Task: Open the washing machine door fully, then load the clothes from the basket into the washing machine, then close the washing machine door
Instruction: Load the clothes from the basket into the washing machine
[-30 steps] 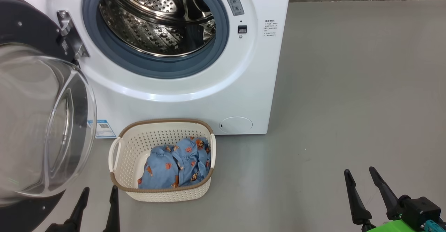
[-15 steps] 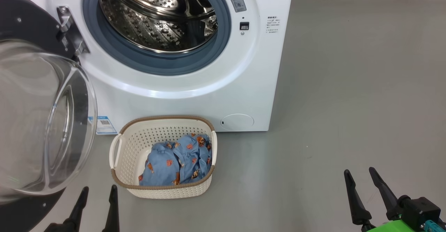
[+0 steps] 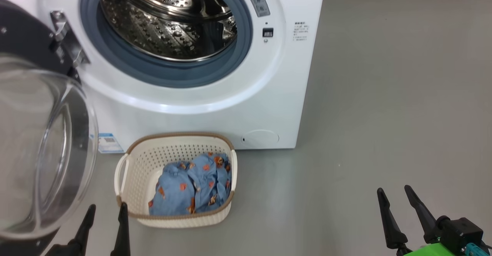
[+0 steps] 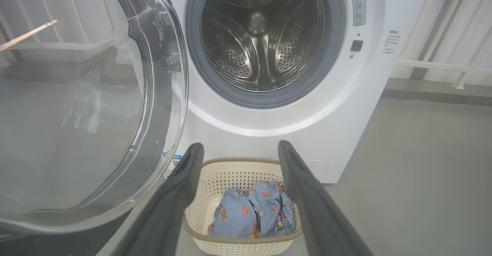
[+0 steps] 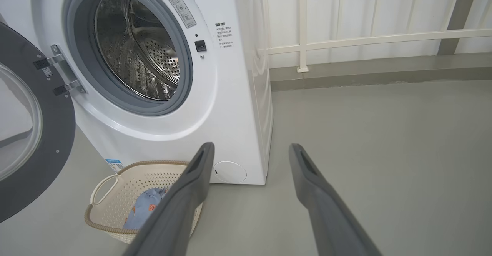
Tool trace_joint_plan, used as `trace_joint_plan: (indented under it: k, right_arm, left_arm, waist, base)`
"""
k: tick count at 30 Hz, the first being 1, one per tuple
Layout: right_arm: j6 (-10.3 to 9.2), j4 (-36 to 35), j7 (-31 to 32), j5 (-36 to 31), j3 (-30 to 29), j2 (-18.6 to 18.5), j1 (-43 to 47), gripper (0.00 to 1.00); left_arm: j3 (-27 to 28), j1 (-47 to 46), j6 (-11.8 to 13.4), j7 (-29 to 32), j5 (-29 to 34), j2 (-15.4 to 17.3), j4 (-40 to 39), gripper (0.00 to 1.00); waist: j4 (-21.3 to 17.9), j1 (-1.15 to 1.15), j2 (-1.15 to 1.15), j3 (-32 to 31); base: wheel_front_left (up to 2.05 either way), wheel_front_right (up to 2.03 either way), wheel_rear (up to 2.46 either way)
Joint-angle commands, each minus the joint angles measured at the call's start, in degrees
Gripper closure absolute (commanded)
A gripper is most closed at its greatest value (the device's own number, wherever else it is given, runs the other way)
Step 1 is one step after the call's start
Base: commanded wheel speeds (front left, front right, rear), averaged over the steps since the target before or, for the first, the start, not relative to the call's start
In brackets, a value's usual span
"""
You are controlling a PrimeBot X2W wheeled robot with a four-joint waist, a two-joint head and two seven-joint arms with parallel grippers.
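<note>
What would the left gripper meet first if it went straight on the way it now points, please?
Probably the washing machine, low on its front; the left gripper seems aimed above the basket, though depth is unclear.

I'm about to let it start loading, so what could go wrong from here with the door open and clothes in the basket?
The open washing machine door bulges beside the left gripper; swinging toward the clothes might knock it. The clothes lie bunched against one side of the basket, so a grab could catch the rim or drag the basket.
</note>
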Motion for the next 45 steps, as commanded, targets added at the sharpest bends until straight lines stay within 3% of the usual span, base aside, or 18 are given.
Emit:
trace_joint_plan:
  k: [1, 16, 45]
  right_arm:
    - [0.17, -1.2, -0.4, 0.3, 1.5, -0.5, -2.5, 0.0]
    - [0.17, -1.1, -0.4, 0.5, 1.6, -0.5, -3.3, 0.0]
    - [0.17, -0.4, -0.4, 0.7, 1.6, -0.5, -2.4, 0.0]
  left_arm:
    - [2.0, -3.2, 0.2, -0.4, 0.2, 0.4, -1.1, 0.0]
    - [2.2, -3.9, 0.8, -0.4, -0.5, 0.4, -2.0, 0.0]
    - [-0.5, -1.7, 1.2, -0.4, -1.1, 0.4, -2.5, 0.0]
  waist:
    - [0.0, 0.0, 0.0, 0.1]
    - [-0.1, 0.0, 0.0, 1.1]
    - [0.1, 0.0, 0.0, 0.1]
  base:
    - [2.01, -1.99, -0.02]
    - [1.37, -1.36, -0.01]
    - [0.03, -0.03, 0.0]
